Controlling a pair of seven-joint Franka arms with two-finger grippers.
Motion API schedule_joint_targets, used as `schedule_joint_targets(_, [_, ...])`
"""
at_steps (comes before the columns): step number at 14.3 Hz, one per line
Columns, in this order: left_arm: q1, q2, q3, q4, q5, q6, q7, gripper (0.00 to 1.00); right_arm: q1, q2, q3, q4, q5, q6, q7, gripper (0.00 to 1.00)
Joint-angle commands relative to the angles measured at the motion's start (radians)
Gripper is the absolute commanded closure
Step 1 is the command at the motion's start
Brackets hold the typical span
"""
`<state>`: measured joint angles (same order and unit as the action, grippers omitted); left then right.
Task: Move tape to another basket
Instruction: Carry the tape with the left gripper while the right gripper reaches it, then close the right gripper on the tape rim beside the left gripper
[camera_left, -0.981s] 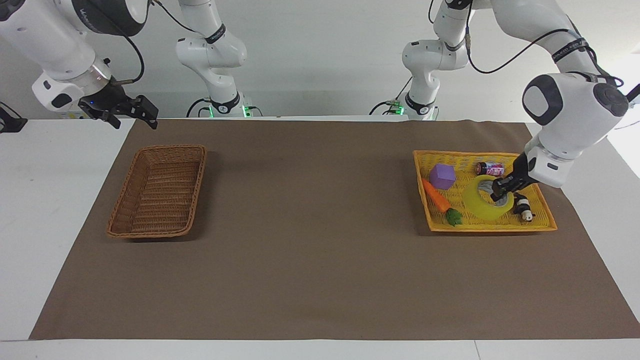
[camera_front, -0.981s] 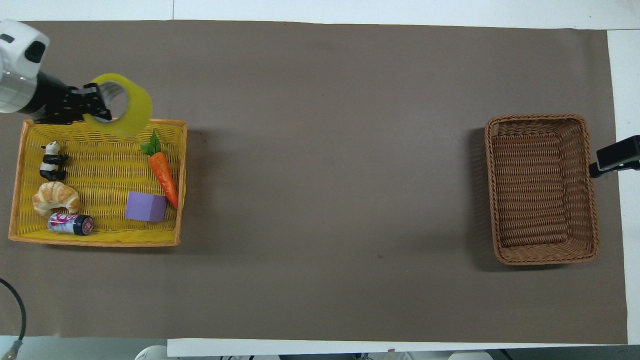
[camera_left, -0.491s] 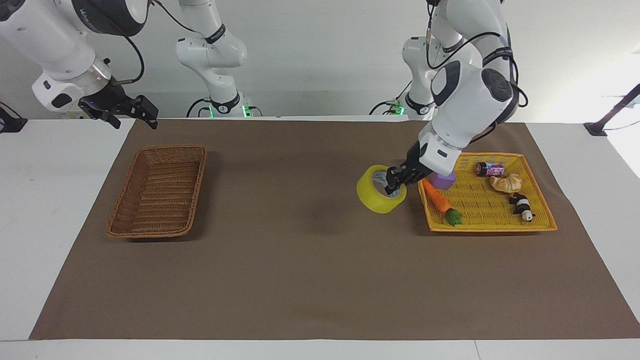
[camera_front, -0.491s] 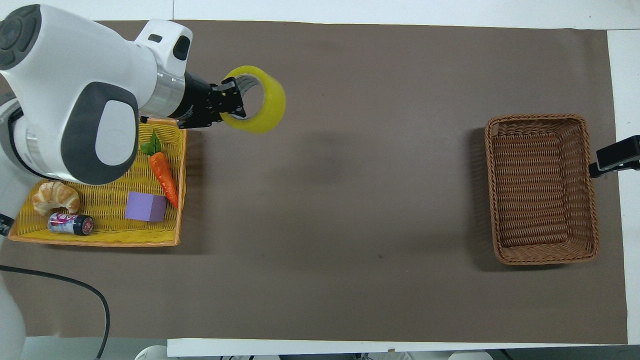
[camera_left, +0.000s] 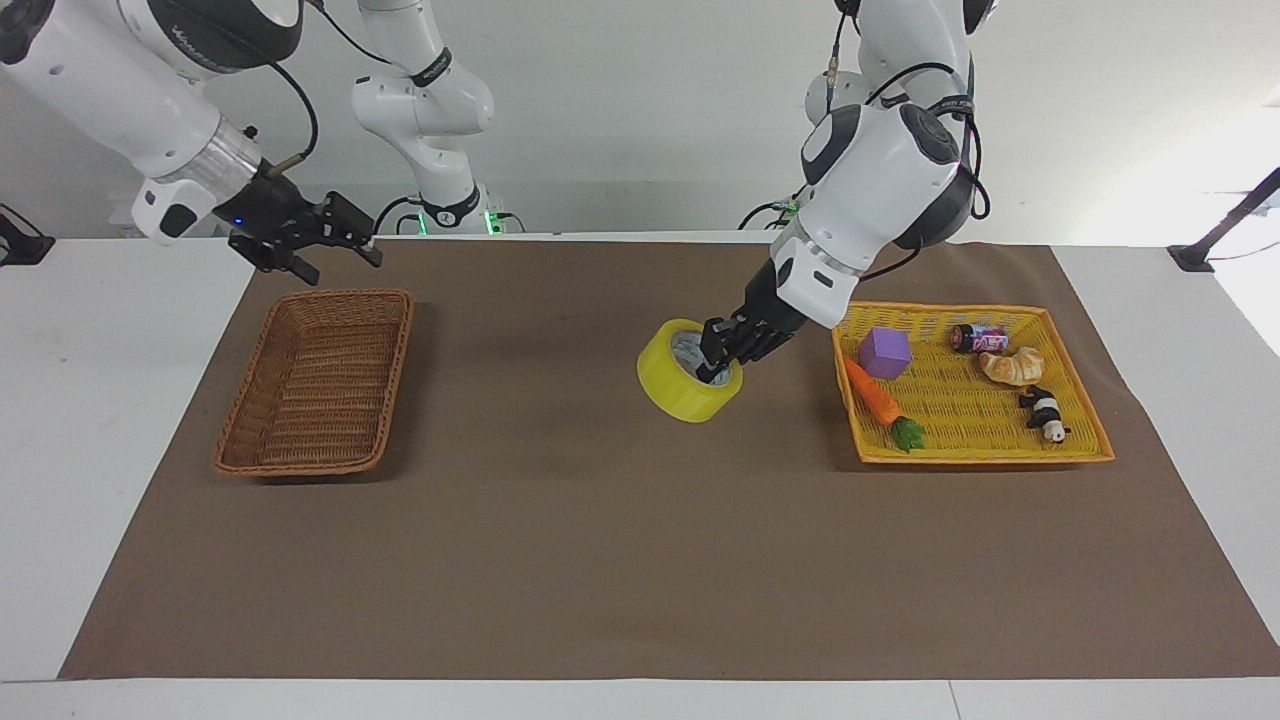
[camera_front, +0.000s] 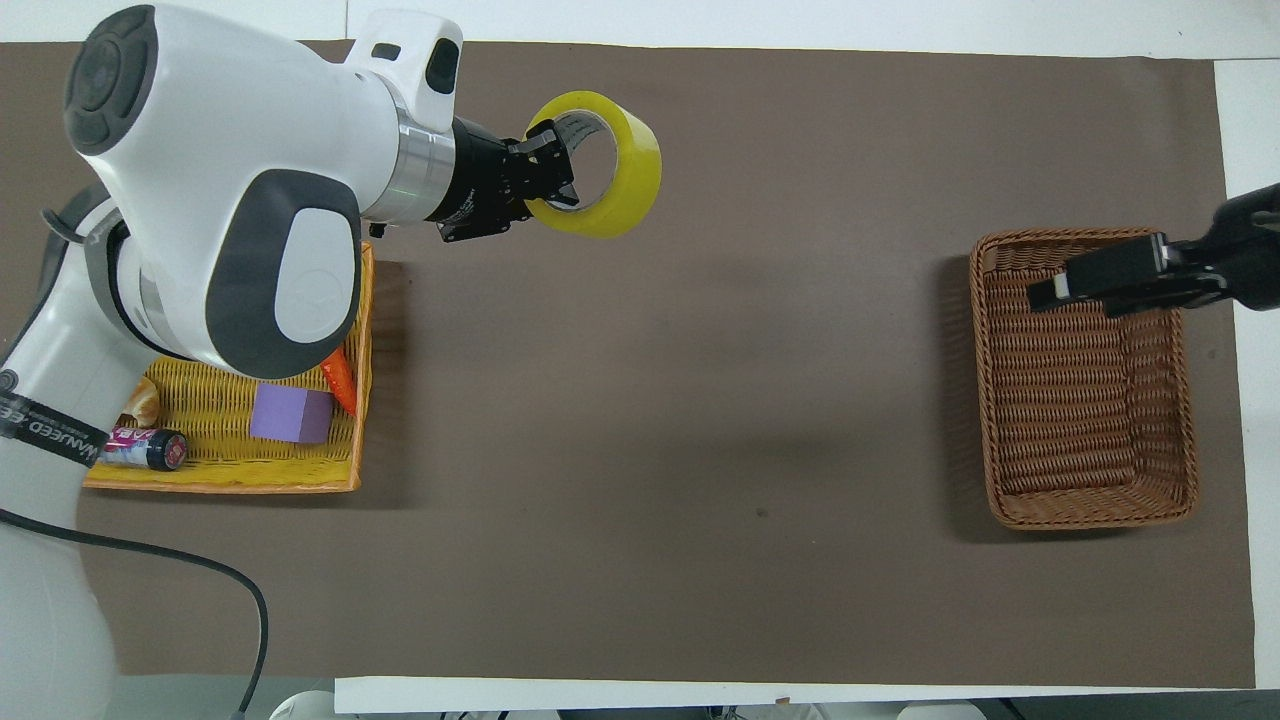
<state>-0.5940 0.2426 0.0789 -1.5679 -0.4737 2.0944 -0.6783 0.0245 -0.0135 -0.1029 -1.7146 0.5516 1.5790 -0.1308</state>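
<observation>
Gripping the tape (camera_left: 688, 385) by its wall, the left hand (camera_left: 722, 352) has one finger inside the pale core and the other outside against the yellow band, closed on it. The roll hangs tilted in the air over the bare brown mat (camera_left: 560, 520) that covers the surface, between the two baskets and closer to the yellow tray basket (camera_left: 1085, 452) at the left arm's end. In the overhead view the tape (camera_front: 605, 165) shows as a ring held out from the left hand (camera_front: 545, 185), its open core facing up.

The yellow tray basket holds a purple cube (camera_left: 885, 352), a toy carrot (camera_left: 872, 395) along the wall nearest the middle of the surface, a croissant (camera_left: 1012, 364), a small can (camera_left: 978, 337) lying on its side, and a panda figure (camera_left: 1044, 411). The can and croissant lie nearer to the robots than the panda.

At the right arm's end sits the dark-brown wicker basket (camera_left: 245, 420), nothing visible inside it. The right hand (camera_left: 322, 240) is up in the air near that basket; in the overhead view the right hand (camera_front: 1120, 280) overlaps the basket (camera_front: 1090, 512). Its fingers are spread apart and hold nothing.
</observation>
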Motion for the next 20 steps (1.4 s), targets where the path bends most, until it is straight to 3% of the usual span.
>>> schedule_joint_targets(1, [-0.003,0.012,0.012,0.02,-0.002,-0.056,0.002,1.0,0.053,0.049,0.003,-0.034,0.224,0.122,-0.023,0.0])
schedule_joint_targets(6, [-0.006,0.004,0.012,0.005,0.0,-0.059,0.002,1.0,0.248,0.102,0.003,-0.114,0.553,0.43,-0.023,0.0])
schedule_joint_targets(9, [-0.006,0.003,0.012,-0.006,0.0,-0.059,0.002,1.0,0.34,0.132,0.003,-0.117,0.6,0.53,-0.007,0.0])
schedule_joint_targets(14, [-0.006,-0.009,0.013,-0.032,0.001,-0.074,0.002,1.0,0.383,0.148,0.003,-0.117,0.675,0.622,0.023,0.0])
schedule_joint_targets(20, [-0.006,-0.02,0.012,-0.05,0.026,-0.079,0.005,0.99,0.446,0.234,0.003,-0.065,0.715,0.727,0.016,0.01])
